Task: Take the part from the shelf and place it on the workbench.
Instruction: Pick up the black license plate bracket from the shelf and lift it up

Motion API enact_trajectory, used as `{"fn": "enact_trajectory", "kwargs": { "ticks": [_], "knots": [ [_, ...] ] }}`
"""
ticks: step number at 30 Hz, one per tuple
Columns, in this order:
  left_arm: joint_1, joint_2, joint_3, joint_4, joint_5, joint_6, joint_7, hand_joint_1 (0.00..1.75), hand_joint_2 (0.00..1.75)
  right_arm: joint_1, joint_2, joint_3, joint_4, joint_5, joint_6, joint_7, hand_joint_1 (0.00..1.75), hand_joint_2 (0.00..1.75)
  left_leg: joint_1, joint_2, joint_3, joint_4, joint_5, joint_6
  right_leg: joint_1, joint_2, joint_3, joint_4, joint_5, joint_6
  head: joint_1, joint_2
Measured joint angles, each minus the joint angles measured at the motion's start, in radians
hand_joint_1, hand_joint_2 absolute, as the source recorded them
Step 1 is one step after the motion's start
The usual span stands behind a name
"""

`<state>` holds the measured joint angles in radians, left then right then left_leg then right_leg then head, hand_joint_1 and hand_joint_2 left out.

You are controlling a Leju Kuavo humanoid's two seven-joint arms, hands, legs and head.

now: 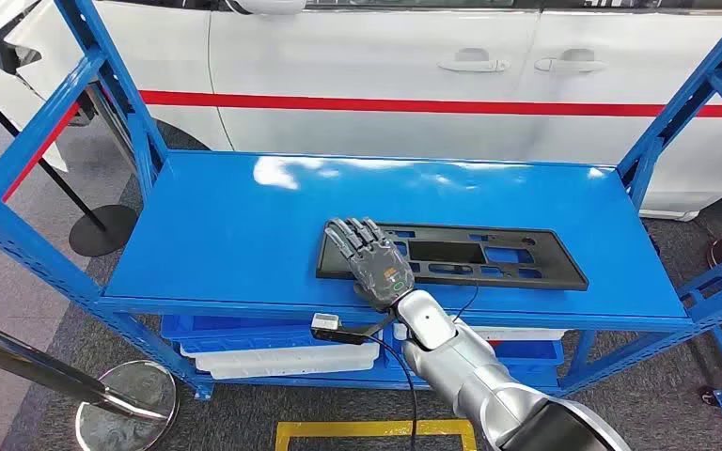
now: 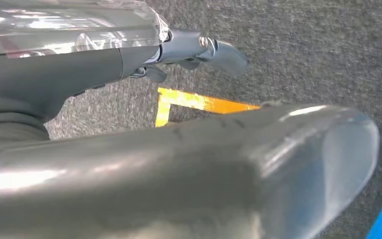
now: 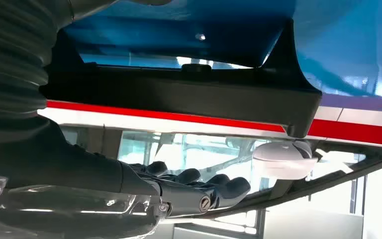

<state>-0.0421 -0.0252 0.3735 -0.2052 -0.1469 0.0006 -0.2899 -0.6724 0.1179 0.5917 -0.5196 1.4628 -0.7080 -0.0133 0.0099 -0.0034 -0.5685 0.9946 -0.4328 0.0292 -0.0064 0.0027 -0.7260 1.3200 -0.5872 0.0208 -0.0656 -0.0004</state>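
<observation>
A long black plastic part (image 1: 489, 256) with several cut-outs lies flat on the blue shelf top (image 1: 226, 225), right of centre. My right hand (image 1: 373, 258) reaches over the shelf's front edge and is stretched out flat over the part's left end, fingers straight and slightly apart, holding nothing. In the right wrist view the part's edge (image 3: 179, 97) shows close by, with a gap between it and the extended fingers (image 3: 199, 186). My left hand (image 2: 199, 47) hangs low over grey carpet, thumb out, nothing in it.
A white car (image 1: 385, 56) with a red barrier belt in front of it stands right behind the shelf. Blue slanted uprights (image 1: 122, 85) frame both ends. White and blue bins (image 1: 282, 357) fill the lower level. A chrome stanchion base (image 1: 127, 413) and yellow floor tape (image 1: 376, 430) lie near my feet.
</observation>
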Motion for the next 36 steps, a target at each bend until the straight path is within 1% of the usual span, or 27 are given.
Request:
{"fn": "enact_trajectory", "kwargs": {
  "ticks": [2, 4, 5, 6, 7, 10, 11, 12, 14, 15, 16, 17, 18, 19, 20, 21, 22, 25, 26, 27, 28, 30, 31, 32, 33, 35, 36],
  "knots": [
    [-0.001, 0.000, 0.000, 0.000, -0.001, -0.001, -0.001, 0.00, 0.00, -0.001, 0.000, 0.000, 0.000, 0.010, 0.000, 0.005, 0.00, 1.75, 0.000, -0.001, 0.002, 0.000, -0.001, -0.001, 0.000, 0.000, 0.021, -0.043, 0.032, -0.001, 0.000, 0.000],
    [-0.002, -0.001, 0.000, 0.000, -0.003, -0.002, -0.002, 0.00, 0.00, -0.006, 0.000, 0.000, 0.004, 0.030, 0.000, 0.019, 0.00, 1.75, 0.000, -0.002, 0.005, 0.000, -0.002, -0.004, 0.000, 0.000, 0.086, -0.175, 0.100, -0.007, 0.000, 0.000],
    [-0.003, -0.001, 0.000, 0.000, -0.003, -0.002, -0.003, 0.00, 0.00, -0.009, 0.002, 0.000, 0.007, 0.040, 0.000, 0.029, 0.00, 1.75, -0.002, -0.003, 0.006, 0.002, -0.004, -0.008, 0.002, 0.000, 0.118, -0.242, 0.125, -0.011, 0.000, 0.000],
    [-0.004, -0.001, 0.000, 0.000, -0.004, -0.002, -0.003, 0.00, 0.00, -0.012, 0.003, 0.000, 0.011, 0.050, 0.000, 0.040, 0.00, 1.75, -0.003, -0.003, 0.006, 0.003, -0.005, -0.012, 0.003, 0.000, 0.140, -0.288, 0.138, -0.015, 0.000, 0.000],
    [-0.005, -0.002, 0.000, 0.000, -0.005, -0.002, -0.004, 0.00, 0.00, -0.014, 0.005, 0.000, 0.017, 0.060, 0.000, 0.054, 0.37, 1.75, -0.005, -0.004, 0.005, 0.004, -0.006, -0.018, 0.005, 0.000, 0.149, -0.310, 0.141, -0.020, 0.000, 0.000],
    [-0.006, -0.002, 0.000, 0.000, -0.006, -0.002, -0.008, 0.00, 0.00, -0.025, 0.007, 0.001, 0.035, 0.090, 0.004, 0.133, 1.45, 1.75, -0.002, -0.004, 0.003, 0.009, -0.011, -0.035, 0.007, 0.000, 0.152, -0.319, 0.145, -0.036, 0.000, 0.000],
    [-0.006, -0.002, 0.001, 0.000, -0.006, -0.002, -0.011, 0.00, 0.00, -0.032, 0.005, 0.001, 0.043, 0.097, 0.009, 0.172, 1.45, 1.75, -0.001, -0.003, -0.006, 0.029, -0.026, -0.039, 0.006, -0.001, 0.153, -0.323, 0.147, -0.042, 0.000, 0.000],
    [-0.006, -0.002, 0.001, 0.000, -0.006, -0.002, -0.015, 0.00, 0.00, -0.039, 0.001, 0.002, 0.052, 0.101, 0.015, 0.212, 1.44, 1.75, 0.000, -0.003, -0.024, 0.071, -0.051, -0.043, 0.004, -0.003, 0.154, -0.326, 0.150, -0.047, 0.000, 0.000],
    [-0.005, -0.004, 0.001, 0.000, -0.008, -0.004, -0.022, 0.00, 0.00, -0.052, -0.013, 0.002, 0.071, 0.104, 0.026, 0.268, 1.39, 1.75, 0.003, -0.003, -0.084, 0.202, -0.118, -0.048, 0.005, -0.006, 0.152, -0.326, 0.150, -0.052, 0.000, 0.000],
    [-0.004, -0.004, 0.001, 0.000, -0.008, -0.005, -0.025, 0.00, 0.00, -0.056, -0.021, 0.002, 0.079, 0.105, 0.028, 0.280, 1.37, 1.75, 0.004, -0.003, -0.112, 0.262, -0.139, -0.050, 0.006, -0.007, 0.151, -0.326, 0.150, -0.052, 0.000, 0.000],
    [-0.003, -0.004, 0.001, 0.000, -0.008, -0.006, -0.027, 0.00, 0.00, -0.059, -0.028, 0.002, 0.087, 0.105, 0.030, 0.285, 1.35, 1.75, 0.004, -0.002, -0.126, 0.293, -0.143, -0.052, 0.007, -0.007, 0.151, -0.326, 0.150, -0.053, 0.000, 0.000],
    [-0.003, -0.005, 0.001, 0.000, -0.008, -0.007, -0.028, 0.00, 0.00, -0.062, -0.033, 0.002, 0.093, 0.106, 0.032, 0.288, 1.34, 1.75, 0.004, -0.002, -0.122, 0.286, -0.126, -0.052, 0.008, -0.007, 0.151, -0.325, 0.150, -0.052, 0.000, 0.000],
    [-0.004, -0.004, 0.001, 0.000, -0.008, -0.008, -0.030, 0.00, 0.00, -0.065, -0.036, 0.002, 0.099, 0.106, 0.033, 0.292, 1.31, 1.75, 0.004, -0.002, -0.100, 0.238, -0.094, -0.052, 0.008, -0.006, 0.151, -0.323, 0.149, -0.051, 0.000, 0.000],
    [-0.005, -0.004, 0.002, 0.000, -0.008, -0.009, -0.033, 0.00, 0.00, -0.068, -0.037, 0.002, 0.103, 0.107, 0.034, 0.296, 1.29, 1.75, 0.004, -0.002, -0.067, 0.169, -0.057, -0.050, 0.008, -0.005, 0.152, -0.321, 0.148, -0.049, 0.000, 0.000],
    [-0.007, -0.004, 0.003, 0.000, -0.007, -0.010, -0.035, 0.00, 0.00, -0.072, -0.038, 0.003, 0.107, 0.108, 0.035, 0.301, 1.27, 1.75, 0.003, -0.001, -0.035, 0.101, -0.030, -0.047, 0.010, -0.004, 0.151, -0.318, 0.146, -0.046, 0.000, 0.000],
    [-0.009, -0.004, 0.005, 0.000, -0.006, -0.010, -0.038, 0.00, 0.00, -0.076, -0.038, 0.004, 0.109, 0.108, 0.036, 0.306, 1.30, 1.75, 0.001, -0.001, -0.012, 0.051, -0.015, -0.042, 0.011, -0.003, 0.148, -0.316, 0.146, -0.042, 0.000, 0.000],
    [-0.010, -0.005, 0.006, 0.000, -0.004, -0.011, -0.040, 0.00, 0.00, -0.080, -0.038, 0.005, 0.112, 0.108, 0.038, 0.310, 1.39, 1.75, 0.000, -0.001, -0.001, 0.024, -0.012, -0.037, 0.013, -0.002, 0.146, -0.314, 0.146, -0.038, 0.000, 0.000],
    [-0.010, -0.005, 0.011, 0.000, -0.001, -0.013, -0.052, 0.00, 0.00, -0.088, -0.038, 0.014, 0.118, 0.109, 0.051, 0.321, 1.69, 1.75, 0.000, -0.002, 0.002, 0.009, -0.012, -0.019, 0.012, -0.002, 0.141, -0.311, 0.145, -0.023, 0.000, 0.000],
    [-0.010, -0.006, 0.014, 0.000, 0.000, -0.015, -0.056, 0.00, 0.00, -0.091, -0.038, 0.018, 0.120, 0.109, 0.057, 0.324, 1.72, 1.75, 0.001, -0.002, 0.003, 0.005, -0.009, -0.013, 0.011, -0.002, 0.136, -0.298, 0.134, -0.018, 0.000, 0.000],
    [-0.011, -0.006, 0.018, 0.000, 0.000, -0.016, -0.060, 0.00, 0.00, -0.094, -0.038, 0.022, 0.123, 0.109, 0.065, 0.327, 1.75, 1.75, 0.002, -0.001, 0.004, 0.002, -0.006, -0.007, 0.010, -0.002, 0.120, -0.263, 0.112, -0.014, 0.000, 0.000],
    [-0.012, -0.007, 0.021, 0.000, 0.000, -0.017, -0.063, 0.00, 0.00, -0.097, -0.037, 0.025, 0.125, 0.110, 0.072, 0.329, 1.75, 1.75, 0.002, -0.001, 0.004, 0.000, -0.004, -0.003, 0.008, -0.002, 0.093, -0.207, 0.082, -0.010, 0.000, 0.000],
    [-0.013, -0.007, 0.025, 0.000, 0.001, -0.017, -0.067, 0.00, 0.00, -0.103, -0.035, 0.030, 0.131, 0.109, 0.088, 0.330, 1.75, 1.75, 0.001, -0.001, 0.002, 0.000, -0.004, -0.001, 0.004, -0.002, 0.024, -0.068, 0.024, -0.006, 0.000, 0.000],
    [-0.013, -0.007, 0.026, 0.000, 0.002, -0.017, -0.069, 0.00, 0.00, -0.104, -0.034, 0.031, 0.133, 0.109, 0.093, 0.329, 1.75, 1.75, 0.000, -0.001, 0.003, 0.000, -0.005, -0.001, 0.002, -0.002, 0.002, -0.025, 0.016, -0.004, 0.000, 0.000],
    [-0.013, -0.007, 0.027, 0.000, 0.002, -0.016, -0.070, 0.00, 0.00, -0.105, -0.033, 0.032, 0.135, 0.109, 0.098, 0.328, 1.75, 1.75, 0.000, -0.002, 0.004, 0.001, -0.005, -0.001, 0.000, -0.002, -0.003, -0.020, 0.028, -0.003, 0.000, 0.000],
    [-0.013, -0.007, 0.028, 0.000, 0.002, -0.016, -0.070, 0.00, 0.00, -0.108, -0.031, 0.033, 0.137, 0.110, 0.101, 0.325, 1.75, 1.75, 0.001, -0.002, 0.005, 0.001, -0.006, -0.003, -0.003, -0.002, 0.013, -0.059, 0.059, -0.003, 0.000, 0.000],
    [-0.013, -0.007, 0.030, 0.000, 0.002, -0.016, -0.071, 0.00, 0.00, -0.115, -0.027, 0.033, 0.139, 0.110, 0.105, 0.322, 1.75, 1.75, 0.000, -0.004, 0.008, 0.004, -0.011, -0.010, -0.006, -0.002, 0.077, -0.196, 0.128, -0.005, 0.000, 0.000],
    [-0.014, -0.007, 0.031, 0.000, 0.003, -0.015, -0.072, 0.00, 0.00, -0.118, -0.025, 0.033, 0.140, 0.110, 0.105, 0.321, 1.75, 1.75, -0.002, -0.004, 0.007, 0.007, -0.013, -0.014, -0.006, -0.002, 0.103, -0.254, 0.148, -0.007, 0.000, 0.000]
  ]
}}
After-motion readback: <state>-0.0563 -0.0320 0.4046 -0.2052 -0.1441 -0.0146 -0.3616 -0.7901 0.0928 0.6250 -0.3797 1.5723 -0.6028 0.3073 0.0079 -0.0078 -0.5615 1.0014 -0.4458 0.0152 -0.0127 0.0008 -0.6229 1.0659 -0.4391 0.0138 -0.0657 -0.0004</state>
